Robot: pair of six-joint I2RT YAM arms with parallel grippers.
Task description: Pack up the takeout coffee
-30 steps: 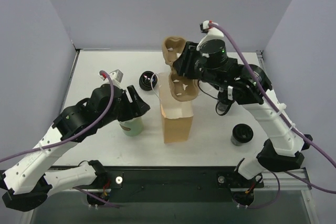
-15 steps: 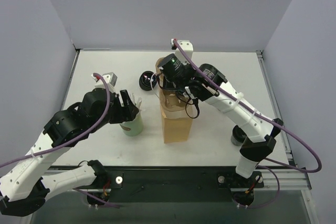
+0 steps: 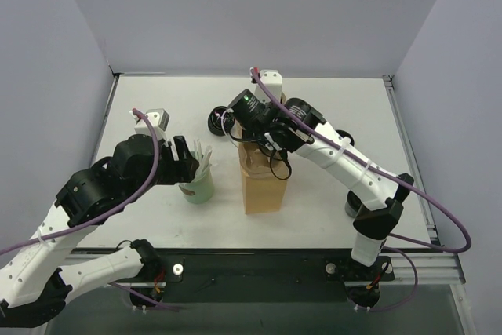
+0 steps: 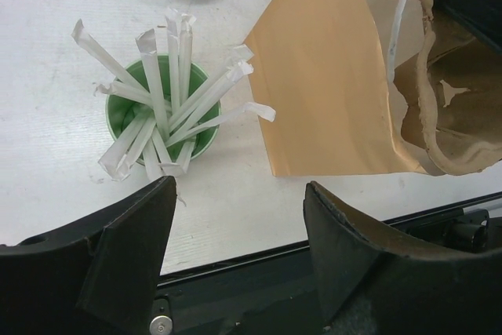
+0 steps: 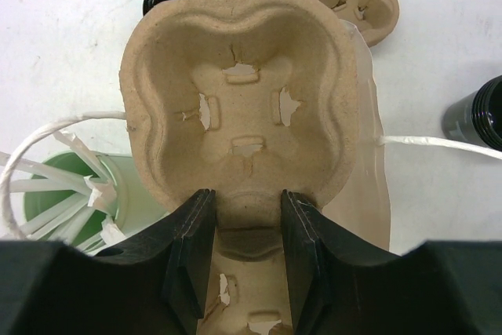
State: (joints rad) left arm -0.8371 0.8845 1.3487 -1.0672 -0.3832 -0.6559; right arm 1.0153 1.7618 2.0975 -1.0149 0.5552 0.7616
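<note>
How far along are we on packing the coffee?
Done: nothing packed yet. The coffee cup stands on the table, outside the paper bag.
In hand: the right gripper pinches a cardboard cup carrier at the bag's mouth. The left gripper hangs open over the green straw cup.
Left: seating the carrier, then loading the coffee.

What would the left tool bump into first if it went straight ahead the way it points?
Probably the white straws sticking out of the green cup, just ahead of the open left tool. Depth is unclear, so it might touch the table first.
</note>
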